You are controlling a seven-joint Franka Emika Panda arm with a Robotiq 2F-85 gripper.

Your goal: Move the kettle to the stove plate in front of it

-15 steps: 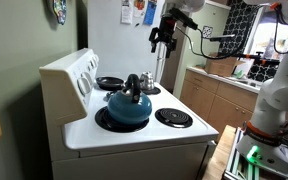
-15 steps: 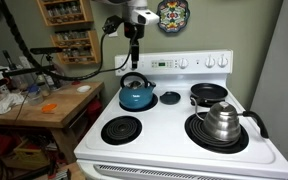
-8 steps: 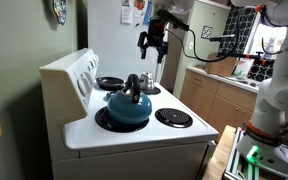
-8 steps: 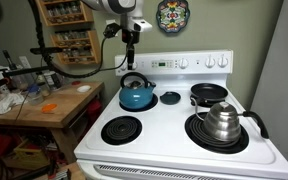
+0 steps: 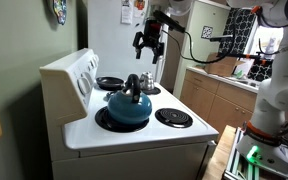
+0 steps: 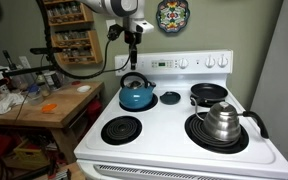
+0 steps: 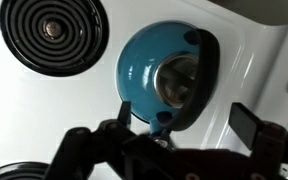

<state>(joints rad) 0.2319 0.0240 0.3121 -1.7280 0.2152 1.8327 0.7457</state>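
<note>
A blue kettle (image 5: pixel 128 105) with a black handle sits on a back burner of the white stove; it also shows in an exterior view (image 6: pixel 137 94) and from above in the wrist view (image 7: pixel 164 78). The empty burner plate in front of it (image 6: pixel 121 129) shows too in the wrist view (image 7: pixel 52 33). My gripper (image 5: pixel 149 48) hangs open and empty high above the kettle, seen also in an exterior view (image 6: pixel 132 44) and in the wrist view (image 7: pixel 189 115).
A silver kettle (image 6: pixel 222 120) stands on the front burner beside the empty one. A black pan (image 6: pixel 208 94) is on the back burner. The stove's control panel (image 6: pixel 189 62) rises behind. A wooden table (image 6: pixel 44 105) stands next to the stove.
My gripper has moved sideways over the stove until it hangs above the blue kettle. The kettle has not moved.
</note>
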